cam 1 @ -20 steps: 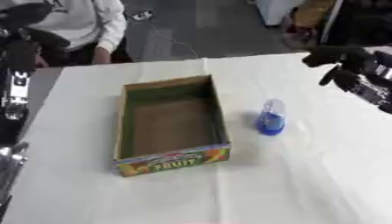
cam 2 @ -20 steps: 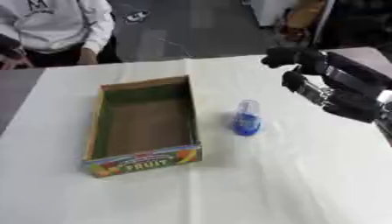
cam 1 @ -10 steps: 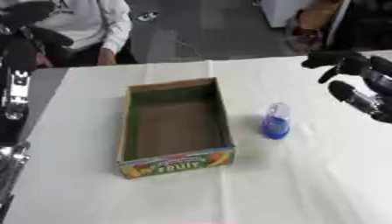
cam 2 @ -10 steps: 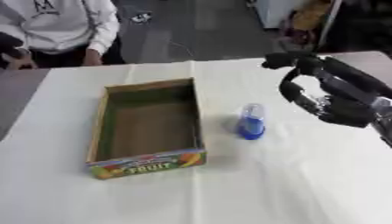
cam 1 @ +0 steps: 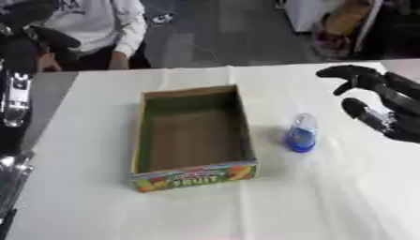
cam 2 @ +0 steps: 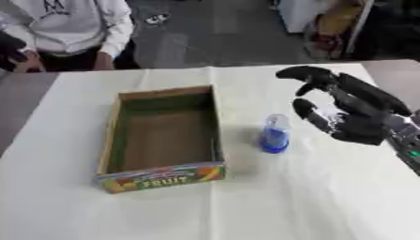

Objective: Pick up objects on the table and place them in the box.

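Left eye view: box [cam 1: 193, 136] was seen empty, brown floor bare, "FRUIT" end toward the robot, long axis running near-to-far, slightly askew. One obj left: small blue bottle [cam 1: 301, 133], clear upper part, blue lower half. It stood upright on the desk [cam 1: 311, 197], long axis vertical, top up, just beside the box's right wall, not touching. Nothing placed yet, so task judged at the start; bottle not yet grasped. Right hand [cam 1: 386, 110] was held right of the bottle, apart from it, fingers spread and part-curled, holding nothing.

Right eye view: same layout. Gap between right hand [cam 2: 348, 112] and bottle was clearer here; thumb and fingers were opened toward it. Left hand state couldn't be told; only dark arm parts at the left edge.
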You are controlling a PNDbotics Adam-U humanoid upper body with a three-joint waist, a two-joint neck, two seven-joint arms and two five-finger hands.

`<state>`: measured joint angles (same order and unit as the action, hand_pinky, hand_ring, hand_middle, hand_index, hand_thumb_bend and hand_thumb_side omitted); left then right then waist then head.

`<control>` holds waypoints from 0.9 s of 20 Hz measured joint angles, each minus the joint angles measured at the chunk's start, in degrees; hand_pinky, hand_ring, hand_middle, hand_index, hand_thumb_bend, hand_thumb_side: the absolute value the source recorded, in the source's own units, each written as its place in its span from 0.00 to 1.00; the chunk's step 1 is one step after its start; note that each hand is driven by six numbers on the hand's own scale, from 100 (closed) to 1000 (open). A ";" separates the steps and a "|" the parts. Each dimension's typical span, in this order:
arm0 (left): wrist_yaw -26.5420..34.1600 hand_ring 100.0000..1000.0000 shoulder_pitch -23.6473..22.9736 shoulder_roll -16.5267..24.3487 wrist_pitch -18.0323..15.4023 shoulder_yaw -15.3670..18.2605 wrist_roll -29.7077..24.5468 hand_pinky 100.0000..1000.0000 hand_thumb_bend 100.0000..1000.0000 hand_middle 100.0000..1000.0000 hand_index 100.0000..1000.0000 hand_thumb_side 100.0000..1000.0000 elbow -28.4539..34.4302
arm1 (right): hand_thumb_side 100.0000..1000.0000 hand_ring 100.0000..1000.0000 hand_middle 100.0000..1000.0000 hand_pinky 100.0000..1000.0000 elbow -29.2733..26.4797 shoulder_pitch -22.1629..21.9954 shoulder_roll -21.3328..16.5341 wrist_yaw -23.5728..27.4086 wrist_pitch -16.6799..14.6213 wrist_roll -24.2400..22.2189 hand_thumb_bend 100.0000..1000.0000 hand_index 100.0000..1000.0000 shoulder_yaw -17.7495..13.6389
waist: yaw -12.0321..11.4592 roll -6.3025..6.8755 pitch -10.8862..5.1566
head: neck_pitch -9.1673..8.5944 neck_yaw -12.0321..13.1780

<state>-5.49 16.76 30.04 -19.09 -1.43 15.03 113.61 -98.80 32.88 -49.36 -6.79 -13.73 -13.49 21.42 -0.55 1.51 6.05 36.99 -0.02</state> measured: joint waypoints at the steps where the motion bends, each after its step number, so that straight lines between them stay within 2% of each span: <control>1: 0.13 0.52 0.01 0.00 0.00 0.00 -0.01 0.45 0.08 0.78 0.81 0.84 0.00 | 1.00 0.98 0.94 0.78 0.12 0.25 0.39 -0.20 0.21 0.45 0.05 1.00 0.09 | 0.00 -0.02 0.00 | -0.02 0.00; 6: 0.22 0.51 0.05 -0.02 -0.12 -0.01 -0.18 0.45 0.08 0.78 0.81 0.84 0.00 | 1.00 0.98 0.93 0.78 1.86 1.91 3.03 -3.63 2.05 3.79 0.06 1.00 1.20 | -0.13 0.02 0.00 | -0.43 -1.17; 10: 0.22 0.51 0.04 -0.03 -0.25 -0.03 -0.34 0.45 0.08 0.78 0.81 0.84 0.00 | 1.00 0.97 0.94 0.79 4.12 3.54 5.69 -7.33 3.02 3.51 0.03 1.00 2.39 | -0.06 0.19 0.00 | -0.45 -3.24; 13: 0.22 0.51 -0.04 -0.06 -0.31 -0.07 -0.41 0.44 0.07 0.78 0.81 0.84 0.00 | 1.00 0.96 0.91 0.77 6.50 4.50 7.69 -10.06 3.55 3.19 0.04 1.00 2.81 | 0.06 0.55 -0.01 | -0.51 -4.69; 18: 0.17 0.51 -0.35 -0.48 -0.38 -0.38 -0.65 0.44 0.07 0.78 0.81 0.85 0.00 | 1.00 0.94 0.90 0.74 12.42 6.37 11.74 -13.89 6.17 6.03 0.01 1.00 3.93 | 0.37 1.04 -0.01 | -0.96 -6.87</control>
<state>-5.32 16.41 29.56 -19.47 -1.82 14.38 113.61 -86.38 39.25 -37.62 -20.69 -7.56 -7.46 25.35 -0.18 2.55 6.04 36.03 -6.89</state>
